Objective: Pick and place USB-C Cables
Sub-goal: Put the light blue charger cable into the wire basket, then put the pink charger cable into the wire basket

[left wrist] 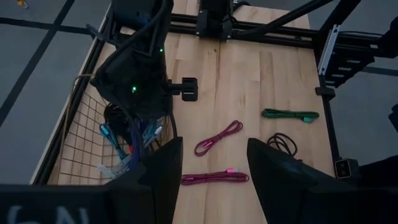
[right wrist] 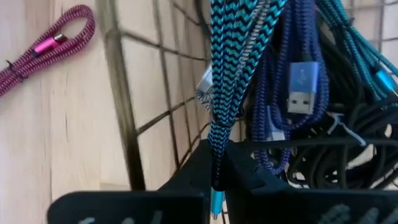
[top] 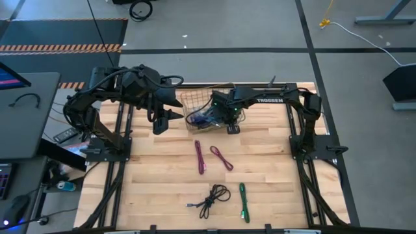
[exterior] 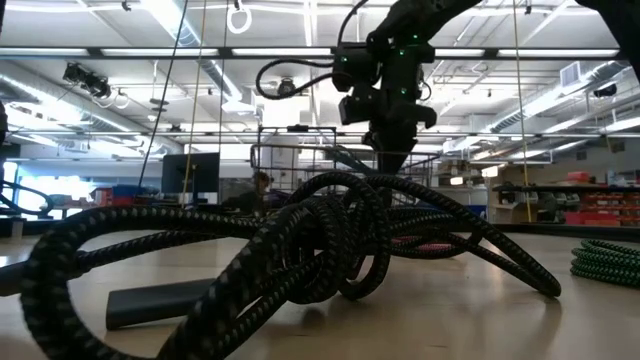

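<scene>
Right claw (right wrist: 217, 177) is clamped shut on a teal cable (right wrist: 233, 68) above the wire basket (top: 195, 104), where more cables lie heaped. Left claw (left wrist: 211, 168) hangs half open and empty beside the basket. Four cables lie on the table (top: 273, 188). Risk: the thin pinch may slip, or the teal cable snag tangled neighbours and drag them out.

The right arm reached in from the table's right edge, elbow bent, wrist pitched downward near the far middle of the table. Its right gripper (right wrist: 214, 177) pointed down, jaws clamped tight on a thin strand. The left arm arched in from the left side and hung alongside, its left gripper (top: 170, 108) aimed toward the right arm, fingers (left wrist: 165, 171) spread apart, holding nothing.
</scene>
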You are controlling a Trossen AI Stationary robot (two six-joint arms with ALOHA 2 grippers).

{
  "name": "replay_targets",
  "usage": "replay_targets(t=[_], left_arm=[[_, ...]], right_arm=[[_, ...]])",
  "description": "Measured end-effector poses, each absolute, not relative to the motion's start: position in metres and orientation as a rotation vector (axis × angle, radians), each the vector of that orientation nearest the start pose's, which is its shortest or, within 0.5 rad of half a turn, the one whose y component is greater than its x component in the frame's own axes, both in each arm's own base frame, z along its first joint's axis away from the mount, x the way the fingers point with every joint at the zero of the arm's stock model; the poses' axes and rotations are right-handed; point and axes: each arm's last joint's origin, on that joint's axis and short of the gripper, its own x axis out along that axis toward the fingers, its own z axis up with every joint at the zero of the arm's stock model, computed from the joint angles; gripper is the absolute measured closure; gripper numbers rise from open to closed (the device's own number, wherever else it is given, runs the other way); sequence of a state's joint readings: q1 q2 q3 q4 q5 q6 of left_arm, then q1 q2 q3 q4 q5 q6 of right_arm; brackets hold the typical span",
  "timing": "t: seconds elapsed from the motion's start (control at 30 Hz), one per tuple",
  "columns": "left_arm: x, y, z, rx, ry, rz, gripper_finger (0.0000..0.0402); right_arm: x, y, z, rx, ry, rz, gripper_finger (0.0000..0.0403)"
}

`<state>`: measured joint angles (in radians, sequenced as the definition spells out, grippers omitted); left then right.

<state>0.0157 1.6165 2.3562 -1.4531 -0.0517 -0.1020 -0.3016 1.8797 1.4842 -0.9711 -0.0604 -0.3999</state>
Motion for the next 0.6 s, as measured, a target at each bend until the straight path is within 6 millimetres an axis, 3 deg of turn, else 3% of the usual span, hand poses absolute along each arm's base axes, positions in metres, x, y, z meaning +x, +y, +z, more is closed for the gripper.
replay_targets(t=[0.3,0.6], left_arm=[[0.2456,0.0054,0.5134,-0.085,0.709,0.101,0.0214],[0.2456,0.0054,0.5134,-0.085,0.709,0.101,0.0214]], right_arm=[[0.3538,-0.1082,0.2215,-0.111,1.348,0.077,0.0329],[0.3585,-0.1096,0.2313,-0.204,1.354,-0.036,0.0317]])
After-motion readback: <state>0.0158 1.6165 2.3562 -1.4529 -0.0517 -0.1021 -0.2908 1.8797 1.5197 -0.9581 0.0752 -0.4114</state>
